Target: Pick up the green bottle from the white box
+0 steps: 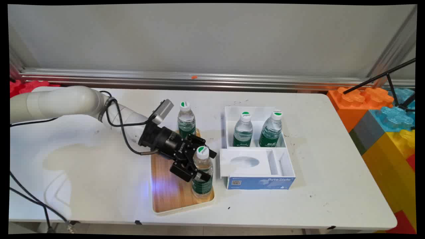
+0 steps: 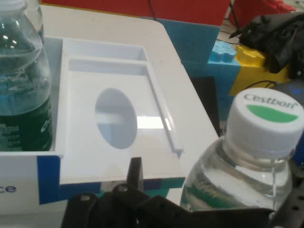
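Claw (image 1: 196,169) open around near water bottle (image 1: 202,172) on wooden tray (image 1: 166,192), left of white box (image 1: 257,149). Second bottle (image 1: 186,120) stands at tray's far end; two bottles (image 1: 242,130) already inside box. White bench (image 1: 315,186) beneath.

Clear water bottle (image 1: 202,172) (image 2: 247,166), white cap, green label, upright on wooden tray (image 1: 169,194), between the gripper's (image 1: 196,172) fingers
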Controlling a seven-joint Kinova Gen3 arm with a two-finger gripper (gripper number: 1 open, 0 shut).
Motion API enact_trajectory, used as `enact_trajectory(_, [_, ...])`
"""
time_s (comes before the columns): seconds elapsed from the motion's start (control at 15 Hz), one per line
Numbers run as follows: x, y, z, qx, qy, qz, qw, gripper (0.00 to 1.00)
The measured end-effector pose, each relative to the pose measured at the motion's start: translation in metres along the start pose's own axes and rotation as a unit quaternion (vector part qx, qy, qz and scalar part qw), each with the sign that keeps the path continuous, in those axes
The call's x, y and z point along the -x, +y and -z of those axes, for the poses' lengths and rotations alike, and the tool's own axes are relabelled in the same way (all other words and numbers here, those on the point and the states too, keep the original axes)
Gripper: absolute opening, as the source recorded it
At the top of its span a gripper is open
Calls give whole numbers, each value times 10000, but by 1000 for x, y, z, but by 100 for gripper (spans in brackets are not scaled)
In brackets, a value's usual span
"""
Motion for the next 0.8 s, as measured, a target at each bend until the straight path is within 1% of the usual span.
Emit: enact_trajectory(0.8, [-5, 21, 19, 137, -25, 104, 9998, 100])
